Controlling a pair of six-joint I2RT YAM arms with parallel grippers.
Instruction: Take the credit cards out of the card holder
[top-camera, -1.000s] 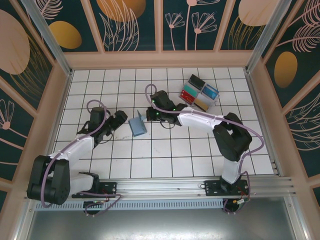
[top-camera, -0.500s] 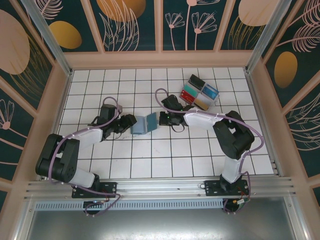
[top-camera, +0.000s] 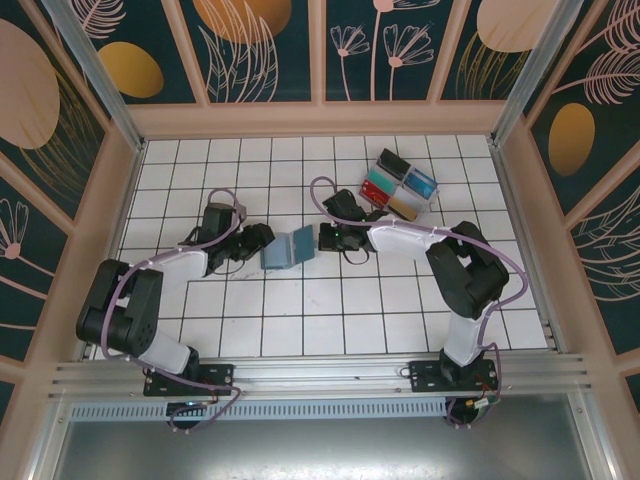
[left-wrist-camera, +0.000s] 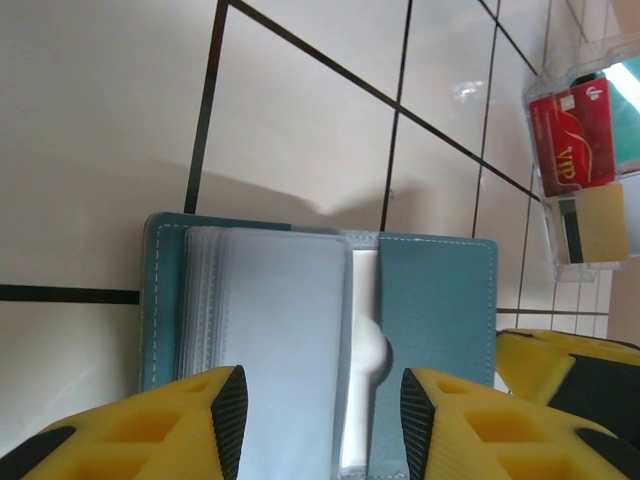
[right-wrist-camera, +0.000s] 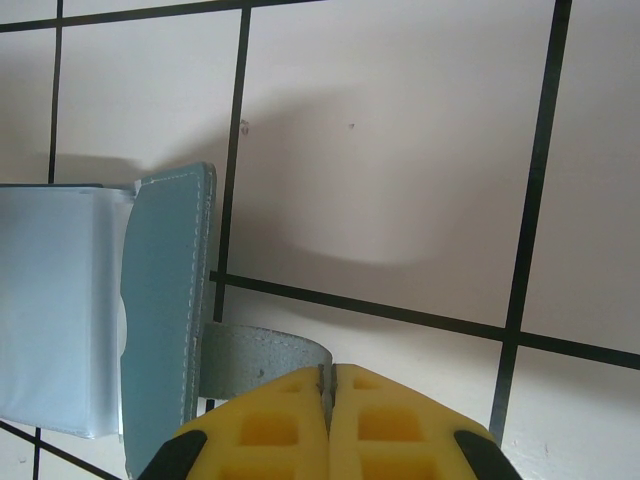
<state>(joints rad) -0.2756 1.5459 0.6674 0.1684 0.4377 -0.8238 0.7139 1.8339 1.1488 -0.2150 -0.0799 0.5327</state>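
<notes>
Teal and lying open on the white-tiled table (top-camera: 330, 310), the card holder (top-camera: 288, 248) sits between both arms. The left gripper (left-wrist-camera: 318, 410) hovers with jaws apart over its stack of clear plastic sleeves (left-wrist-camera: 270, 330); what they hold cannot be made out. The right gripper (right-wrist-camera: 327, 385) is pinched closed on the holder's strap (right-wrist-camera: 265, 358). Well apart, a clear tray (top-camera: 403, 184) holds a red card (left-wrist-camera: 572, 135) and a tan one (left-wrist-camera: 605, 225) in neighbouring compartments.
</notes>
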